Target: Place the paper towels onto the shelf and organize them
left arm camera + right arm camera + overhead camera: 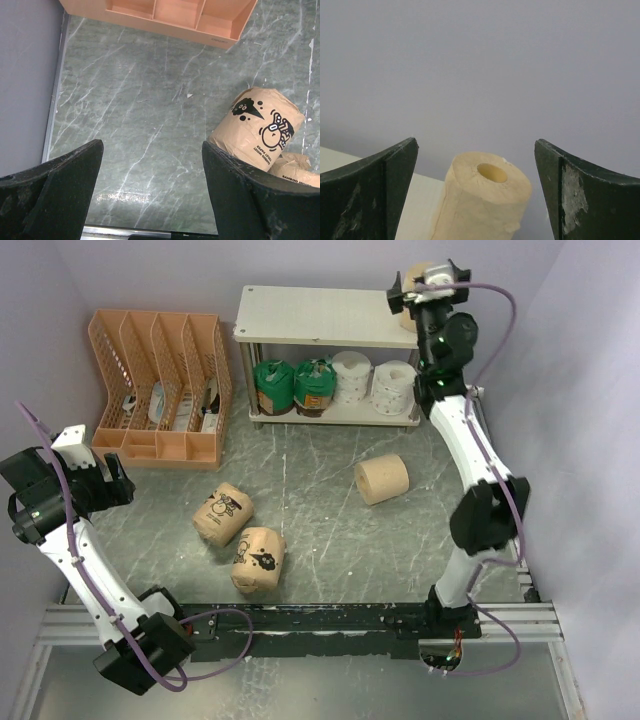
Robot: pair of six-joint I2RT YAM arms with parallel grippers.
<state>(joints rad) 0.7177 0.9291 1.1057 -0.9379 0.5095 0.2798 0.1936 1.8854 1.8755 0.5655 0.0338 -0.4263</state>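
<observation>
Right hand [475, 145] spread wide — gripping nothing | tan roll [482, 200] upright, seemingly on shelf [418, 210]

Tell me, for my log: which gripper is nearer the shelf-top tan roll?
Right. Right gripper hangs just above the tan roll; left gripper far off by the organizer.

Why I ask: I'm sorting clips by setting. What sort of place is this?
Probably a robot test cell, not a home: two arms bolted to a rail at the near edge, plain walls boxing in the tabletop, and staged props, a shelf of toilet paper rolls and an orange file organizer.
</observation>
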